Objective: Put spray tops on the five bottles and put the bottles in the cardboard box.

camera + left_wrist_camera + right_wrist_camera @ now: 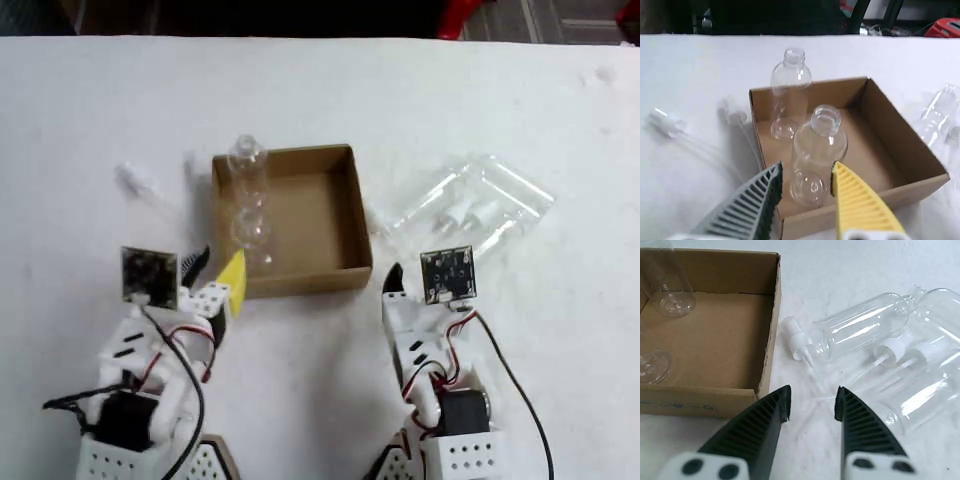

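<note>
Two loose spray tops lie on the surface, left of the cardboard box. Left pincer is spread at the box's near-left corner, and the nearer bottle's base is seen between its fingers; contact unclear. That bottle and a farther bottle stand upright, uncapped, inside the box. Right pincer is spread, holding nothing, just right of the box. Three bottles lie further right with white spray tops among them.
</note>
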### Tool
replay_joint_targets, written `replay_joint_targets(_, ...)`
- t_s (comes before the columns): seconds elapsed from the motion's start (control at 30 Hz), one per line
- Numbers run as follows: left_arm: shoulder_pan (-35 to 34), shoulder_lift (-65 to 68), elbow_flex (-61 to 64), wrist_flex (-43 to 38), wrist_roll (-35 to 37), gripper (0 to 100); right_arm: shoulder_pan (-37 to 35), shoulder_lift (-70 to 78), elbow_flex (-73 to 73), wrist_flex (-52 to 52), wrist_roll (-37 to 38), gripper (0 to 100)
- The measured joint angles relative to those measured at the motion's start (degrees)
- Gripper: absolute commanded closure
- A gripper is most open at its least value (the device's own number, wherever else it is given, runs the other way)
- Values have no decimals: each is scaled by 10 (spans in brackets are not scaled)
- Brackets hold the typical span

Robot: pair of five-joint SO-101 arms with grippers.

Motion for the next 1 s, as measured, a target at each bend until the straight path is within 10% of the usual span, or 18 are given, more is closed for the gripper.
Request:
replay_joint_targets(0.37, -57, 0, 82, 18, 0, 842, 0, 0, 0, 0, 0, 868)
replay_joint_targets(0.67, -97, 1, 82, 113, -185, 842, 0, 0, 0, 0, 0, 867)
replay_joint_targets(1.0, -102, 1, 83, 113, -199, 842, 0, 0, 0, 0, 0, 865)
